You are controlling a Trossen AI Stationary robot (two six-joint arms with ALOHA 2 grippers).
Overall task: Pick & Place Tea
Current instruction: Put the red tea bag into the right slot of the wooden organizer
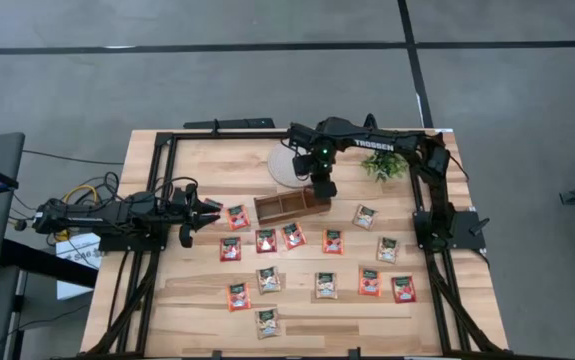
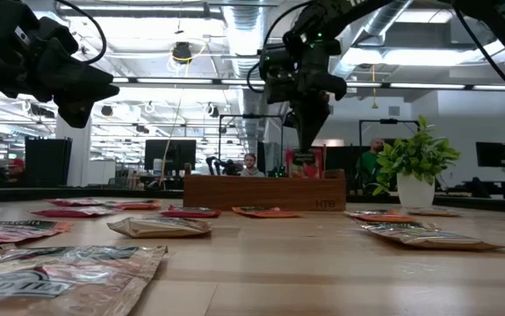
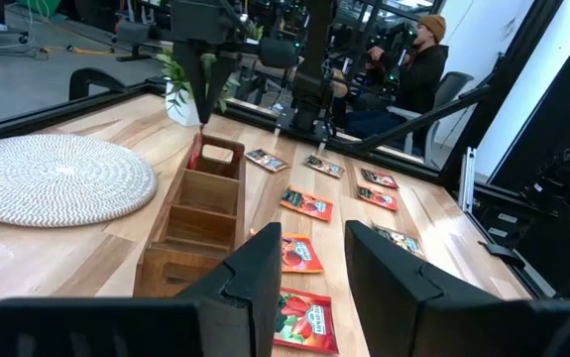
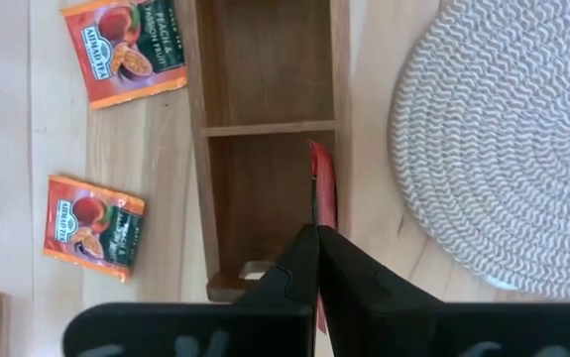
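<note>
A red-orange tea sachet [image 4: 322, 193] is being held on edge directly beneath the right gripper [image 4: 316, 238], whose two fingers are pressed almost together on the packet's upper edge. The sachet is being kept upright, its long axis running along the length of the wooden tray [image 1: 292, 205], and its lower part is being shown inside the tray's end compartment on the potted plant [image 1: 385, 165] side, close against the wall that faces the round woven mat [image 4: 493, 139]. In the low view the packet [image 2: 305, 163] is being seen standing above the tray's [image 2: 263, 191] rim under the gripper [image 2: 309, 132]. The coming move is being judged to turn on this vertical alignment: a straight release should let the sachet drop in, though whether it is already touching the floor of the compartment cannot be told.

The left gripper [image 3: 314, 273] is being held low over the table's left side, fingers parted and empty, pointing along the tray [image 3: 200, 213]. The remaining sachets [image 1: 322, 262] are being left flat on the table in front of the tray, spread from the left arm's side to the right arm's.
</note>
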